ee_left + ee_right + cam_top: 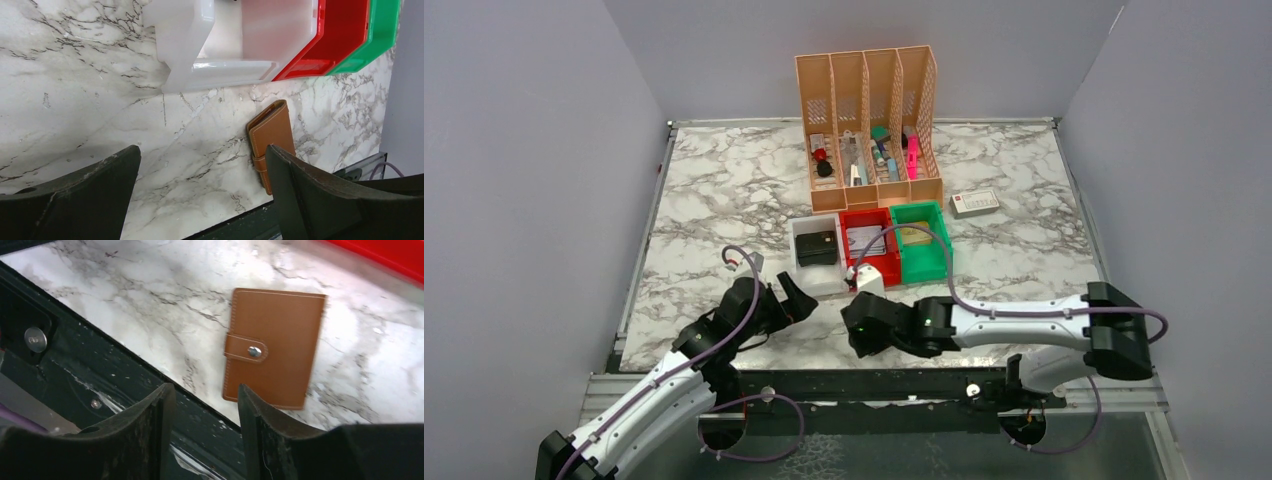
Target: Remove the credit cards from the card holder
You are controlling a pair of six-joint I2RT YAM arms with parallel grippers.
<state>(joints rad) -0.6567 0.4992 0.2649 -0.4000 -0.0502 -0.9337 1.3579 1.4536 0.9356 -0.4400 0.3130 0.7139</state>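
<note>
Two arms (659, 395), one clasped card holder (272, 347), three bins (924, 264).

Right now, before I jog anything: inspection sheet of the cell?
Surface: marble table, no damage seen.
Job's things: card holder flat by the near edge, apart from the bins, snap strap shut; credit cards: what looks like a stack in the red bin.
Clutter: peach file rack with pens; white bin holding a black case; red bin; green bin; white box with a red end.
Grippers: left claw open, empty; right claw open, empty, holder just ahead in its view.
Cables: right arm's cable arcs above the bins; left arm's cable loops by its wrist.
Surroundings: grey walls on three sides.
</note>
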